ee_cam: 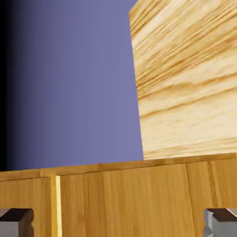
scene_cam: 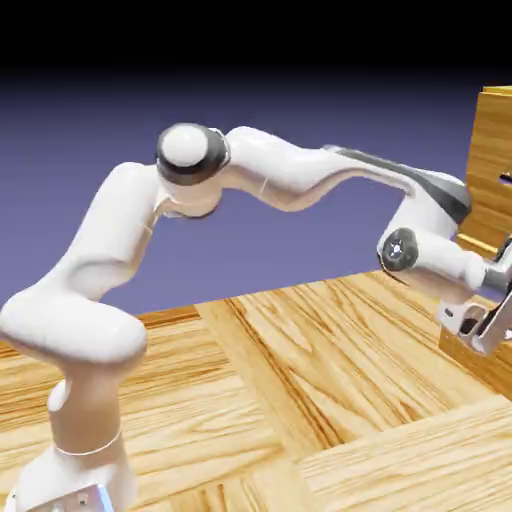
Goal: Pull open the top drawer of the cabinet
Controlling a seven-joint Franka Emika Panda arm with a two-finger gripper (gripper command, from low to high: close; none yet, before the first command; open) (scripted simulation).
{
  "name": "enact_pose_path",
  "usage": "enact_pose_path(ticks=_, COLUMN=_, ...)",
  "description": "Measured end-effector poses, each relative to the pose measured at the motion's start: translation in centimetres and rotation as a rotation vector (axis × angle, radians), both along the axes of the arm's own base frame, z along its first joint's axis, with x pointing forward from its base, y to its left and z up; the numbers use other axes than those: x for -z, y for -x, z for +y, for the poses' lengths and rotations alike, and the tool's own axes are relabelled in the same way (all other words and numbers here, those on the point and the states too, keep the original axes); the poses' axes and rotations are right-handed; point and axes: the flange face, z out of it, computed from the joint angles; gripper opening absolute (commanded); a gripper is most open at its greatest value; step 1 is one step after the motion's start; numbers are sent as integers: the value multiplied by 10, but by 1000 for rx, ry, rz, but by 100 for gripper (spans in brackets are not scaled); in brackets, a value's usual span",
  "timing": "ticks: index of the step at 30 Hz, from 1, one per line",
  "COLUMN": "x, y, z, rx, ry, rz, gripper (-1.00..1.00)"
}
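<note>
The cabinet (scene_cam: 492, 170) shows only as an orange-brown wood strip at the exterior view's right edge. A small dark mark (scene_cam: 506, 180) sits on its upper part; the top drawer's front is mostly cut off by the picture edge. My gripper (scene_cam: 500, 325) hangs low beside the cabinet, well below that mark. In the hand view an orange-brown wood panel (ee_cam: 129, 199) with a bright vertical seam fills the bottom. The two grey fingertips (ee_cam: 16, 222) stand far apart at the lower corners, so my gripper (ee_cam: 118, 224) is open with nothing held. No handle shows in this view.
Wood-grain plank floor (scene_cam: 300, 400) spreads under the arm. A pale wood-grain surface (ee_cam: 185, 83) fills the hand view's upper right, with blue-violet backdrop (ee_cam: 74, 92) to its left. The arm's elbow (scene_cam: 190, 155) rises high at the middle left.
</note>
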Motion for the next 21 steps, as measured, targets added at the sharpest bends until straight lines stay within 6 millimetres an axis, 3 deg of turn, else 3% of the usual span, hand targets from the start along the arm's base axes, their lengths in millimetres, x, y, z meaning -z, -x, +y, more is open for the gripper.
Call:
enact_pose_path(ticks=5, x=-41, y=-34, z=51, rx=-63, ry=21, rz=-179, gripper=0)
enact_pose_path(ticks=10, x=-81, y=-64, z=128, rx=-185, ry=35, rz=-354, gripper=0)
enact_pose_path(ticks=12, x=-83, y=-65, z=134, rx=-194, ry=36, rz=-364, gripper=0)
enact_pose_path(ticks=20, x=-84, y=-115, z=134, rx=-194, ry=36, rz=-364, gripper=0)
enact_pose_path(ticks=21, x=-83, y=-115, z=134, rx=-194, ry=36, rz=-364, gripper=-100)
